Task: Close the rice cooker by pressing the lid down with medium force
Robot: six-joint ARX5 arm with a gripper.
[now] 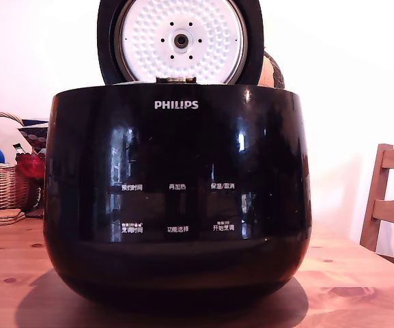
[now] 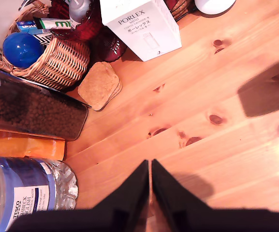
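The gripper hung with fingers pressed together, holding nothing, over bare wooden table, while the rice cooker stood with the lid upright, so pressing should probably land squarely on the lid's outer top, steadily.

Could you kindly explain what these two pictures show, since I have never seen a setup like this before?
The exterior view comes from a fixed camera facing a black rice cooker on a wooden table; its lid stands open, showing a white dimpled inner plate. The robot arm is not visible there. The wrist view comes from a camera on the arm, looking down past its black gripper, whose fingers are pressed together and hold nothing. Below it lie a wicker basket, cork coasters, a white Porlex box, a water bottle and a jar of dark grains.
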